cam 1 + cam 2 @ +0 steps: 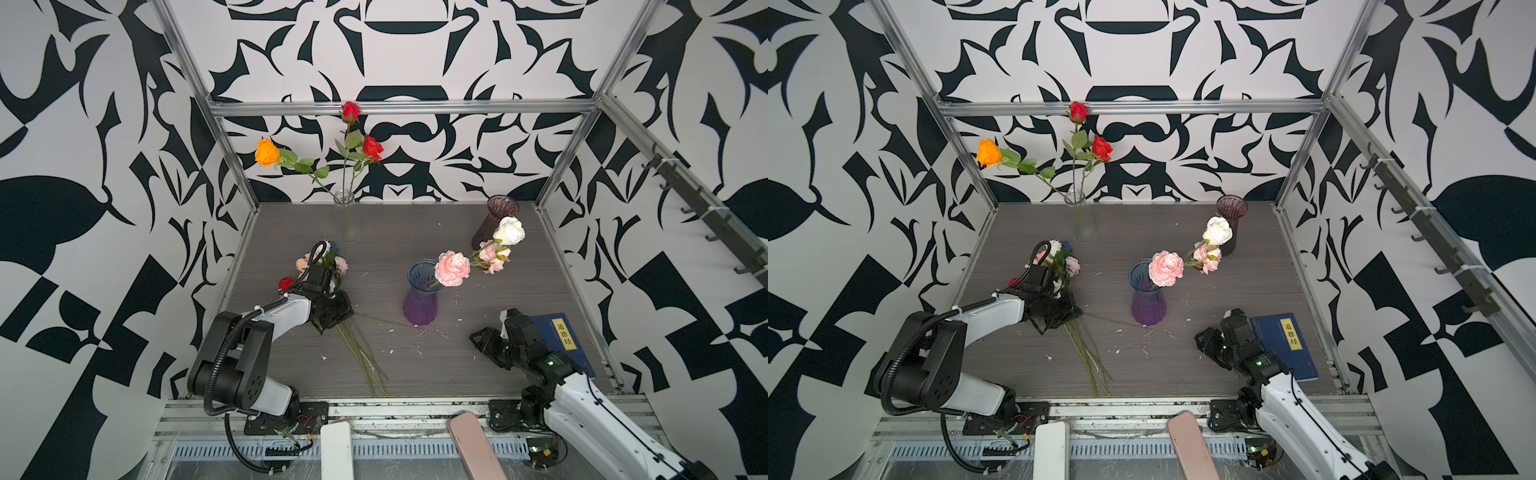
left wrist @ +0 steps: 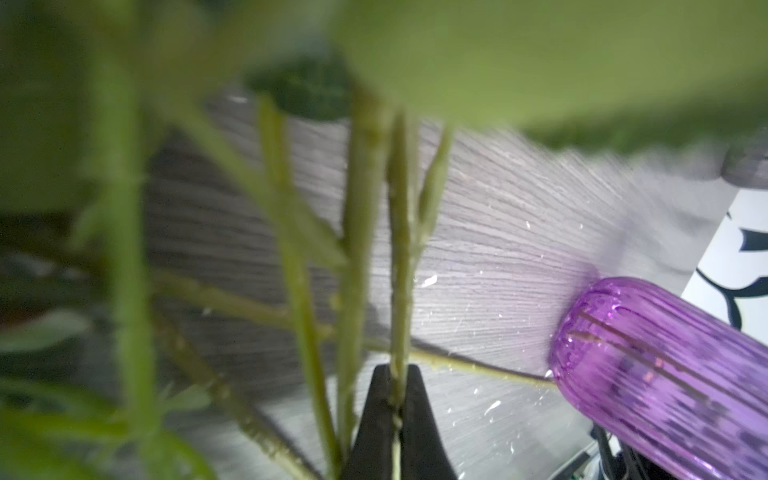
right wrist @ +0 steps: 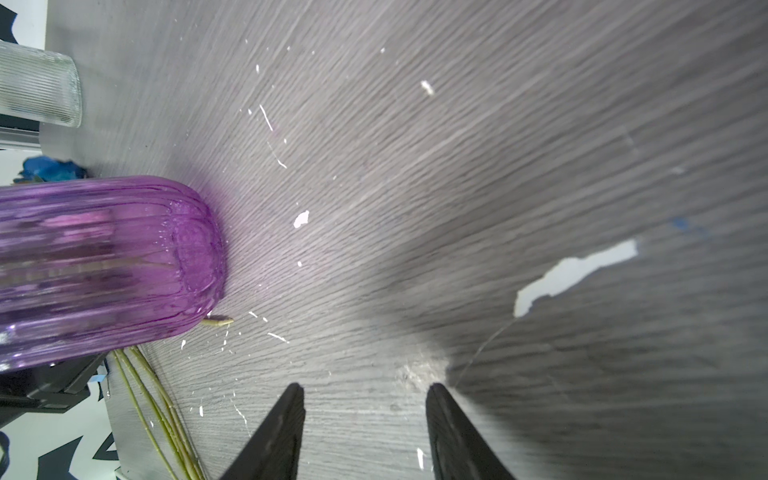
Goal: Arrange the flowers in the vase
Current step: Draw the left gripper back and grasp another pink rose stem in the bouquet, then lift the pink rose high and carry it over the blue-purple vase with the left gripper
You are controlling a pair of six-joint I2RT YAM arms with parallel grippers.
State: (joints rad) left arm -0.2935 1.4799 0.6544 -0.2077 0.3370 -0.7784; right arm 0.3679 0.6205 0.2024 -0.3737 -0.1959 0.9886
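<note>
A bunch of loose flowers lies on the table at the left, stems trailing toward the front. My left gripper is down among them, shut on one thin green flower stem in the left wrist view; leaves blur most of that view. A blue-to-purple vase in the middle holds pink blooms and a white rose. A tall clear vase at the back holds an orange rose and two red roses. My right gripper hovers open and empty at the front right.
A dark purple vase stands at the back right. A blue book lies under the right arm. A white object and a pink one rest on the front rail. Metal frame posts border the table.
</note>
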